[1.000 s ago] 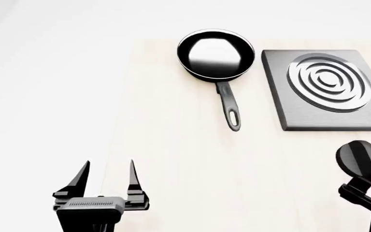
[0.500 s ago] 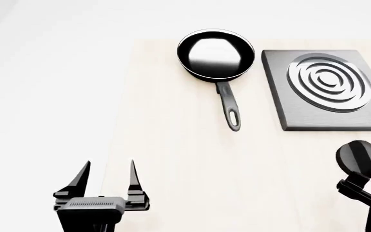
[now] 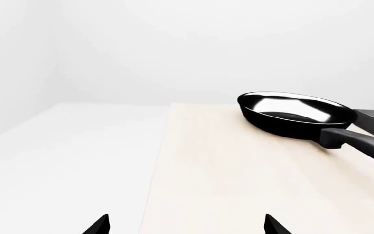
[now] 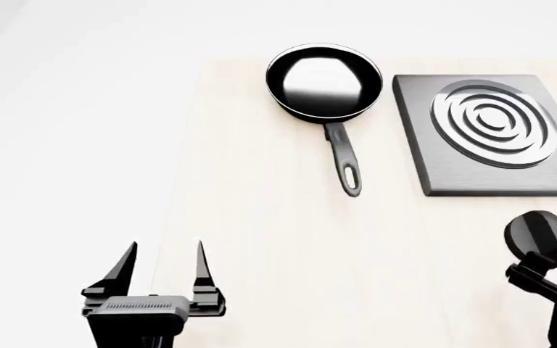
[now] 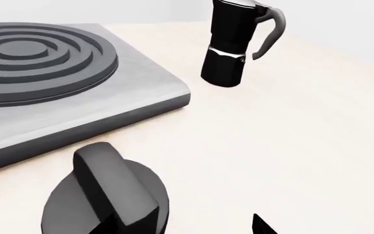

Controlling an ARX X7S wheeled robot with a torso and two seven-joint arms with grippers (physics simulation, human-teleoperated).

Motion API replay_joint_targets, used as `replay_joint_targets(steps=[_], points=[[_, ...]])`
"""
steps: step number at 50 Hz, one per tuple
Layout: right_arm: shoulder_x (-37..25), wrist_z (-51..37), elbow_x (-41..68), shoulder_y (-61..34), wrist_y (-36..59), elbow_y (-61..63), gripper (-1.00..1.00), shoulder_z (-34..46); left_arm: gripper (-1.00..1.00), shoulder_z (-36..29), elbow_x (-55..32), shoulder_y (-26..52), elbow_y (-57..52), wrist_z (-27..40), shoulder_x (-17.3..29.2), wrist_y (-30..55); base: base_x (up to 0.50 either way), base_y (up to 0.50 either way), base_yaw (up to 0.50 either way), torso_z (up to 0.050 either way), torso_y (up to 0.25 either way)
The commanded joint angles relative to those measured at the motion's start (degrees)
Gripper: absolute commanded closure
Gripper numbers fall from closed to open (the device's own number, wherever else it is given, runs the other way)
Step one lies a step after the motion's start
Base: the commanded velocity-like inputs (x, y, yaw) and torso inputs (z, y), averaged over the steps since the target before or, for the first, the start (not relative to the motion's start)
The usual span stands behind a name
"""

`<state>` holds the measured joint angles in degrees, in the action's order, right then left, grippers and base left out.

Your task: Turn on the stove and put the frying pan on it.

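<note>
The frying pan (image 4: 324, 80) lies on the table at the back, its long handle (image 4: 347, 161) pointing towards me; it also shows in the left wrist view (image 3: 296, 113). The stove (image 4: 492, 130) lies flat to the right of the pan, and its black round knob (image 4: 539, 235) stands on the table in front of it. My left gripper (image 4: 162, 264) is open and empty at the table's left edge, well short of the pan. My right gripper (image 5: 180, 226) is open, right in front of the knob (image 5: 105, 195), with one fingertip beside it. The stove slab (image 5: 44, 73) lies beyond the knob.
A tall black and silver moka pot (image 5: 235, 44) stands on the table past the stove's corner, seen only in the right wrist view. The light wooden table (image 4: 278, 239) ends at its left edge next to my left gripper; white floor lies beyond.
My right arm has shifted very slightly near the knob. The pan, the stove and my left gripper have not moved.
</note>
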<state>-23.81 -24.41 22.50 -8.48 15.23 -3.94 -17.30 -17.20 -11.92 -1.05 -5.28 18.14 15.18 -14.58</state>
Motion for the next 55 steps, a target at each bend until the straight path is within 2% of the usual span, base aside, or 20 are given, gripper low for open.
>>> replay_joint_targets(steps=[1,35,55], points=[[-0.5,0.0,-0.4,-1.3,0.1,-1.7,-1.00,0.3,-1.00,-0.2,-0.2,0.1,0.1,0.2,0.1,0.0,0.00,0.00,0.00,0.000,0.000],[-2.5,-0.4,-0.3,-1.0,1.1,-2.4,-1.00,-0.8,-1.00,-0.9,-0.5,0.4,0.5,0.8,0.6,-0.1,0.00,0.00,0.00,0.000,0.000],[-2.8,0.2,-1.0,-3.1,-0.4,-7.2,-1.00,-0.4,-1.00,-1.2,-0.7,0.7,1.0,1.0,0.8,-0.3,0.00,0.00,0.00,0.000,0.000]])
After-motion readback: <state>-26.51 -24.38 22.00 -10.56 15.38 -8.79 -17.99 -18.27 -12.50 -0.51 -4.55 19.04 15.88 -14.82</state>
